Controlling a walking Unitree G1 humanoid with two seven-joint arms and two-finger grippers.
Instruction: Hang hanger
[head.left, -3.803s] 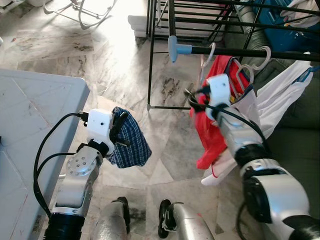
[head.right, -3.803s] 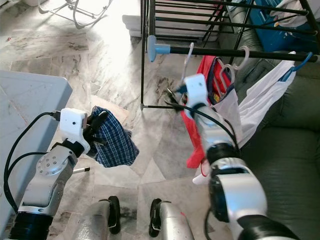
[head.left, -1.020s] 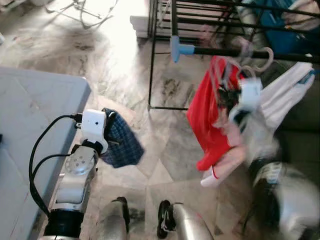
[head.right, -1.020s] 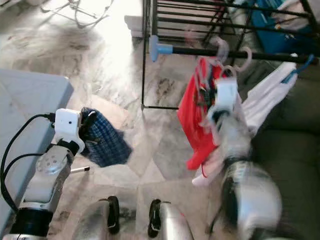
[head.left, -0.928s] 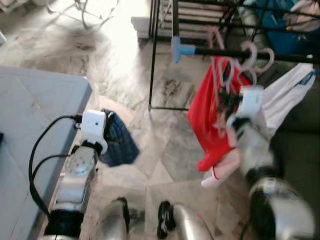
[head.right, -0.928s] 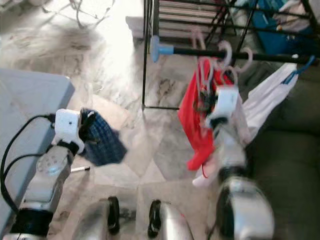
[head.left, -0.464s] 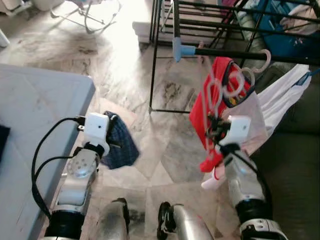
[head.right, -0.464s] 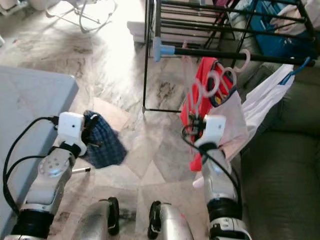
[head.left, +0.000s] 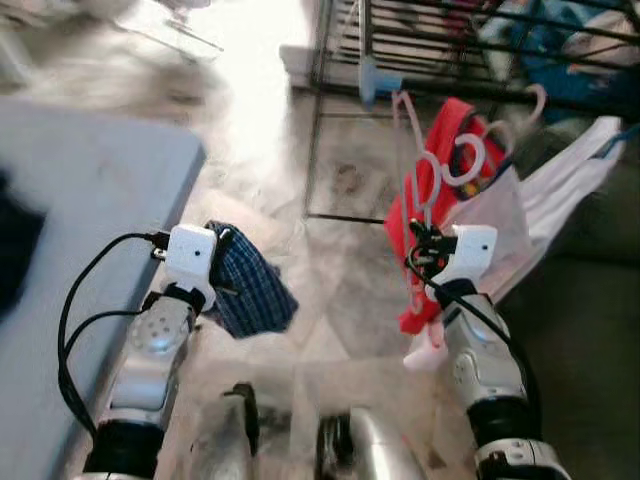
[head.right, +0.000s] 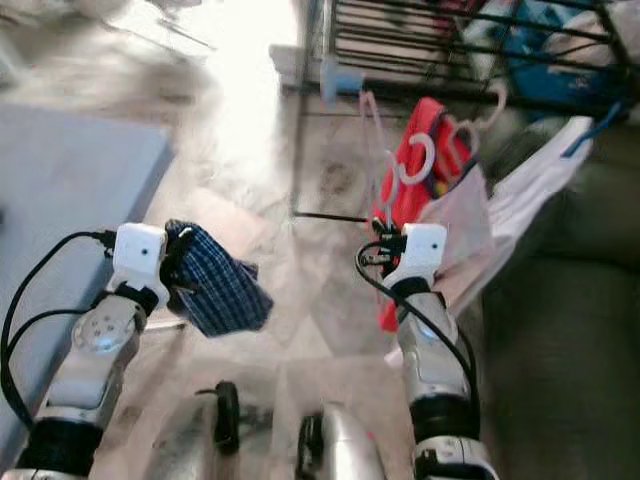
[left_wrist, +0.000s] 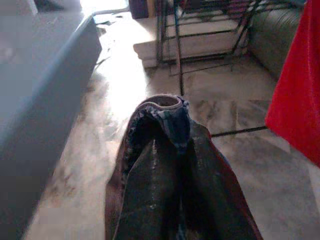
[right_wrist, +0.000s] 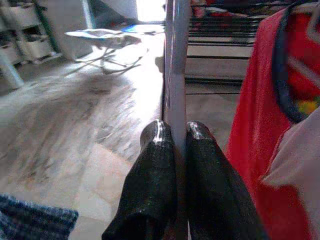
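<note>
Sunlit marble floor (head.left: 250, 120), a grey table (head.left: 70, 250) on the left, dark sofa (head.left: 585, 330) on the right.

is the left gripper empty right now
No, the left gripper is shut on a blue checked cloth that hangs from it above the floor.

Both arms are silver-grey metal with rounded, ribbed joint housings and dark bands lower down. Behind each claw sits a white boxy wrist module, and black cables loop from it back along the forearm, in a wide arc on the left arm. The left gripper (head.left: 228, 262) and right gripper (right_wrist: 175, 150) each have two long, glossy black fingers (right_wrist: 156, 165) with rounded tips.
</note>
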